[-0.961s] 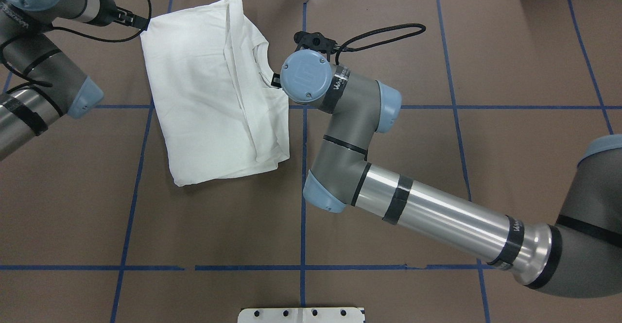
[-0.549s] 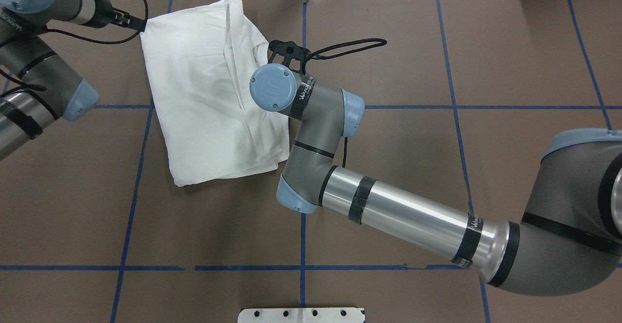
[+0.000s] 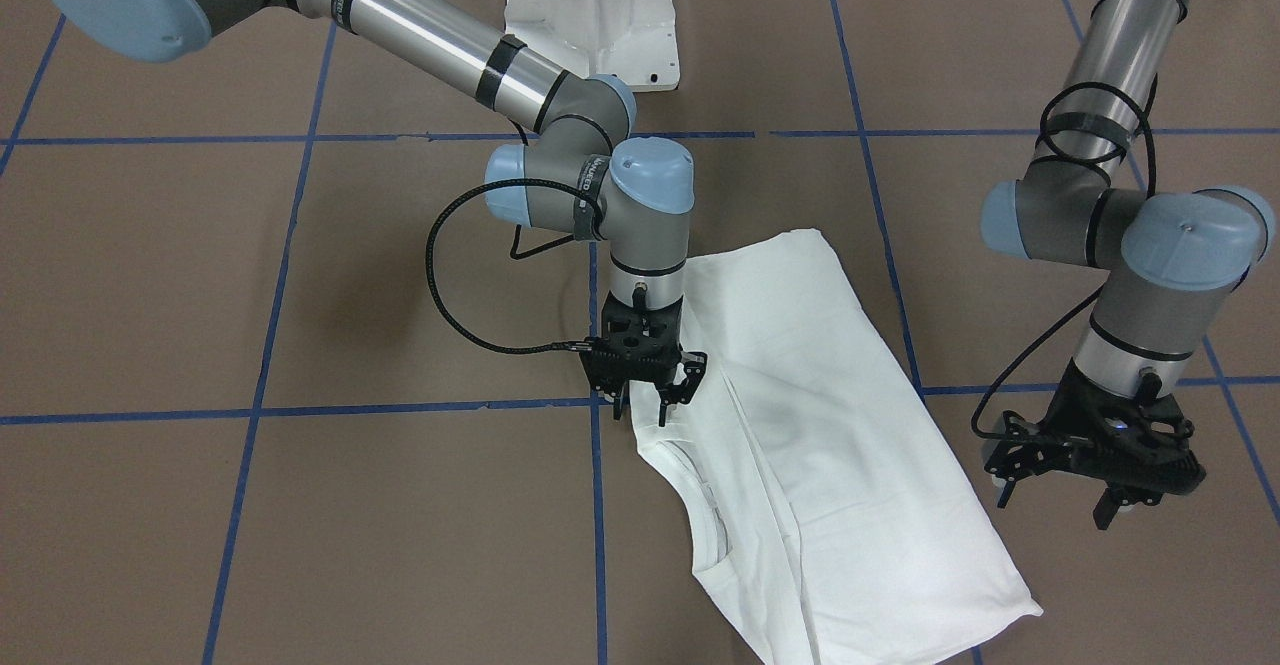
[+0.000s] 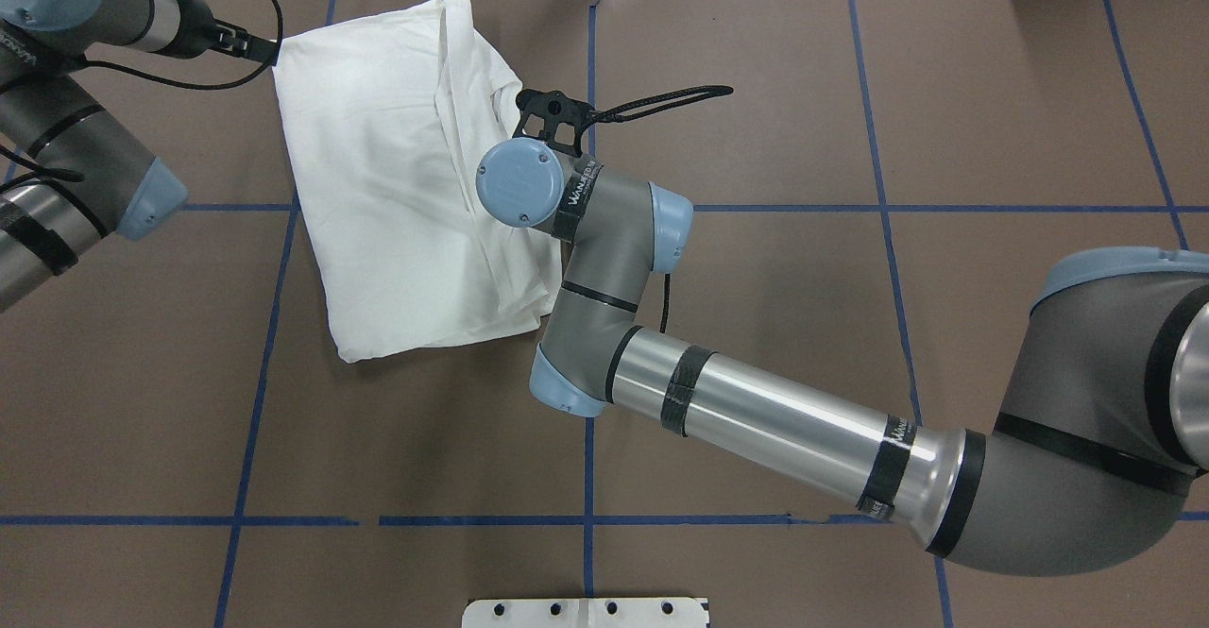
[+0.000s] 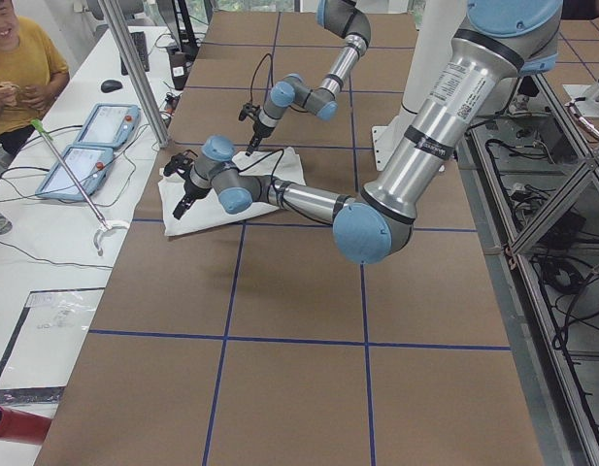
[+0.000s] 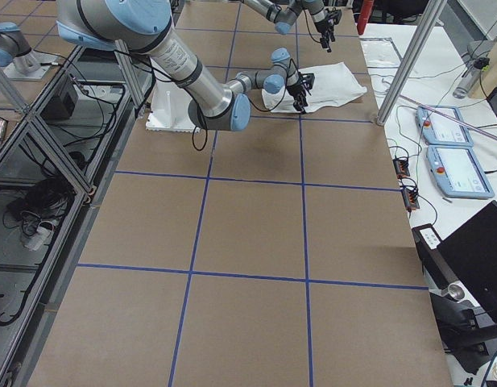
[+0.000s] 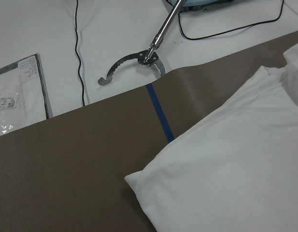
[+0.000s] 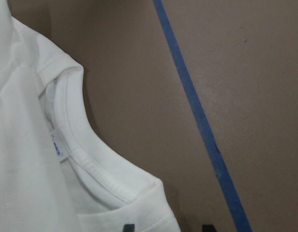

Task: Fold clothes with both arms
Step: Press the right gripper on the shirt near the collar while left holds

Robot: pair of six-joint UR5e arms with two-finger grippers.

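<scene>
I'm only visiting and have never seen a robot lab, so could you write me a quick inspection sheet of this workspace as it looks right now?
Surface: brown table marked with a blue tape grid.
Job's things: white T-shirt, partly folded, lying flat.
Clutter: nothing seen on the table.
Grippers: right gripper open, straddling the shirt's edge by the neckline; left gripper open beside the shirt, holding nothing.
Cables: black cable loops out from the right wrist, off the shirt.
Surroundings: white side bench with a metal grabber tool, touchscreen pendants and loose wires; a person beside it.
</scene>
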